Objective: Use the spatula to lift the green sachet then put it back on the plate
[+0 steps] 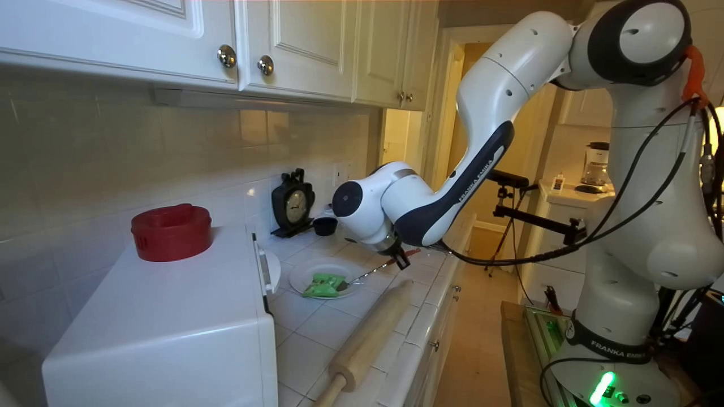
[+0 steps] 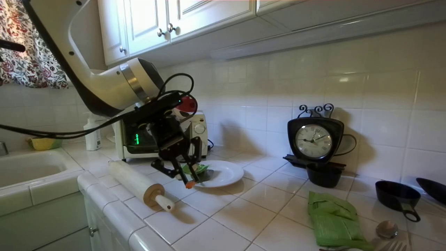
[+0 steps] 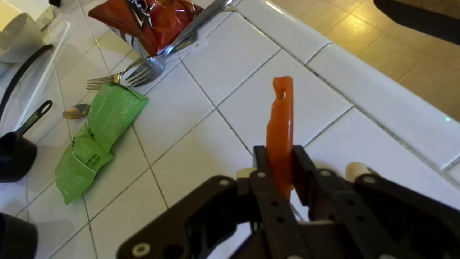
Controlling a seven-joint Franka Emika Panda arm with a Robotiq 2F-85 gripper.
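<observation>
The spatula's orange handle (image 3: 282, 118) is pinched between the pads of my gripper (image 3: 280, 154) in the wrist view. In an exterior view, its thin shaft (image 1: 374, 271) slopes down from the gripper (image 1: 403, 263) to the white plate (image 1: 302, 275). The green sachet (image 1: 323, 285) lies on that plate, with the spatula blade (image 1: 343, 286) at its edge. Seen from elsewhere, the blade (image 2: 207, 175) sits low over the plate (image 2: 228, 172), against or under the sachet (image 2: 195, 168); I cannot tell which. My fingers partly cover the sachet there.
A rolling pin (image 1: 367, 339) lies along the counter near the plate. Behind stands a white toaster oven (image 1: 169, 316) topped by a red container (image 1: 171, 233). A clock (image 2: 313, 141), black cups (image 2: 397, 195), another green packet (image 2: 334, 219), forks (image 3: 151, 68) and a red bag (image 3: 158, 25) occupy the counter.
</observation>
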